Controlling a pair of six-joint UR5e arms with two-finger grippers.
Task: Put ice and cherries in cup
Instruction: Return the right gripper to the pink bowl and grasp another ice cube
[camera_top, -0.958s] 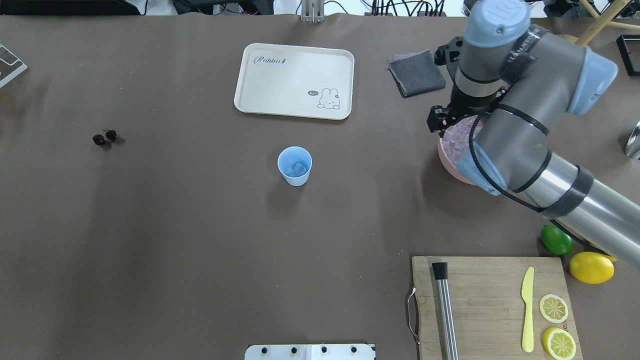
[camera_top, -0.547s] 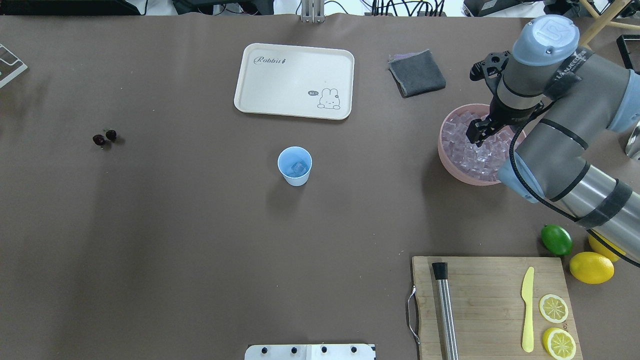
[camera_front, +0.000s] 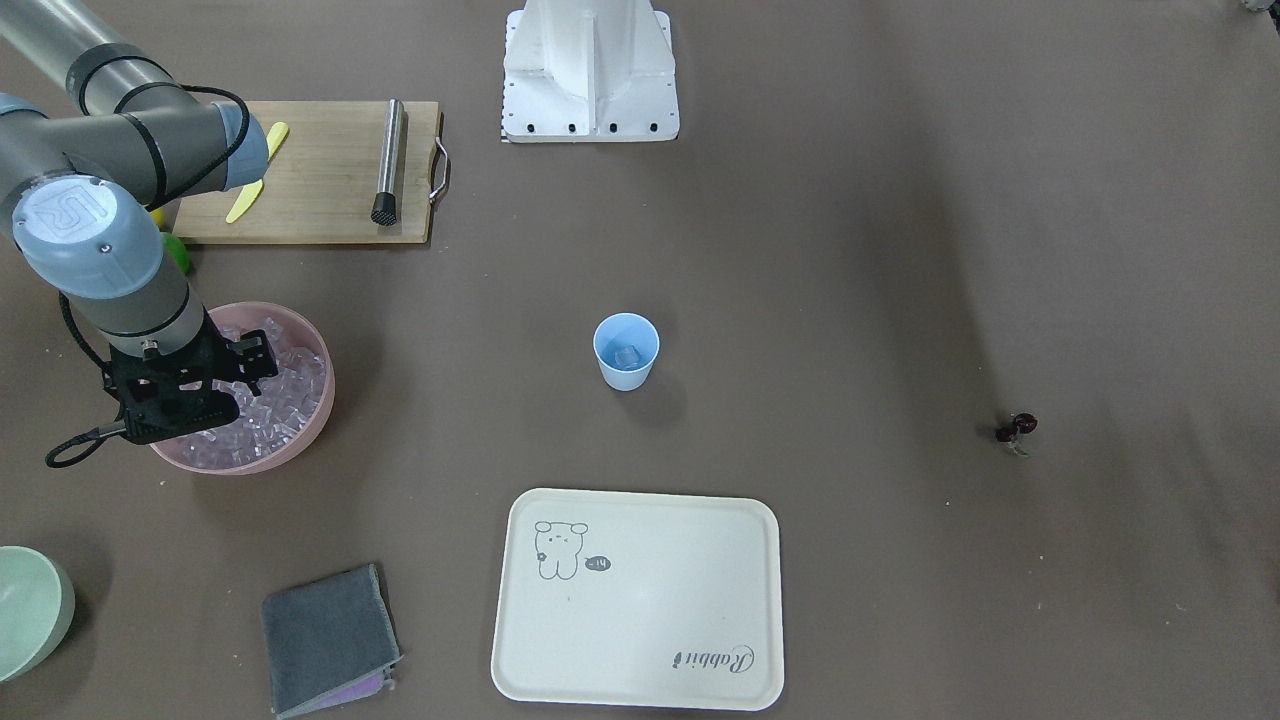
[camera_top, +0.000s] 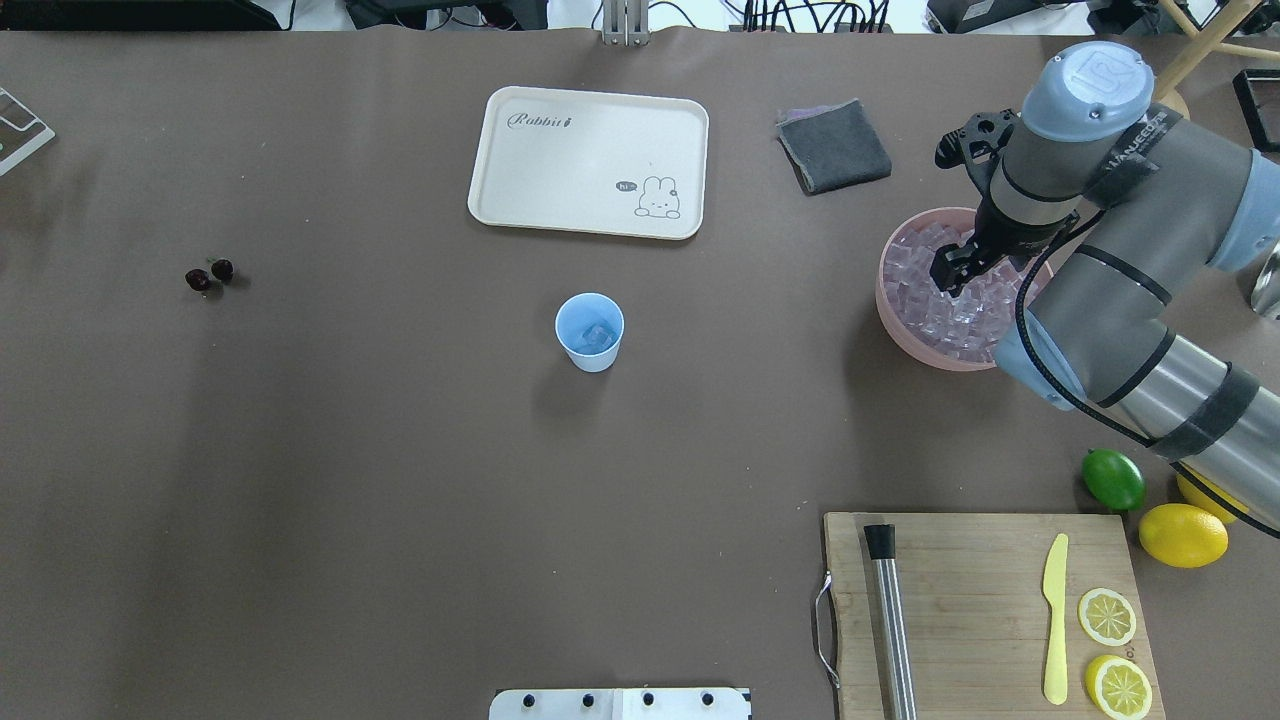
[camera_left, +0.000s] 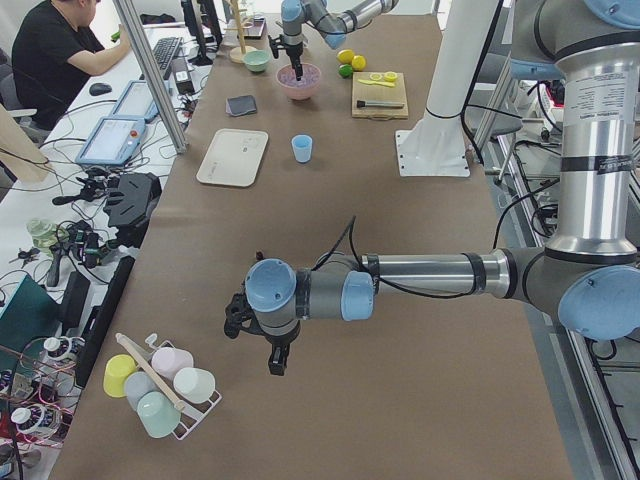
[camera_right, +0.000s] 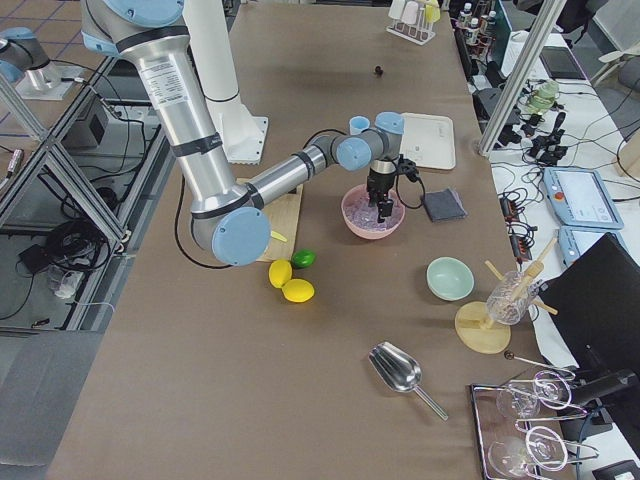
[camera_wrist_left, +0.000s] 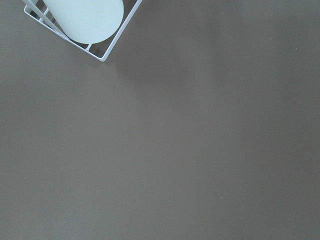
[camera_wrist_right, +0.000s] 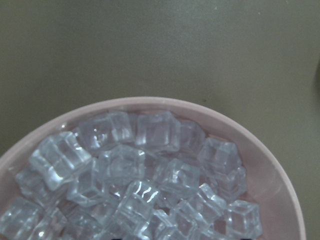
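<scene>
Right hand (camera_top: 946, 280) points straight down; left hand (camera_left: 276, 367) hangs higher, pointing down.

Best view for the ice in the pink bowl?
Right wrist: ice fills the lower half of the frame, cubes distinct. Overhead and front show it small, partly behind the right gripper; side views, just a distant bowl.

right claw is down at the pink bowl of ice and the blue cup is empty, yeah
Not quite: the blue cup already holds an ice cube, as the overhead view shows. The right claw is indeed down at the pink bowl of ice.
</scene>
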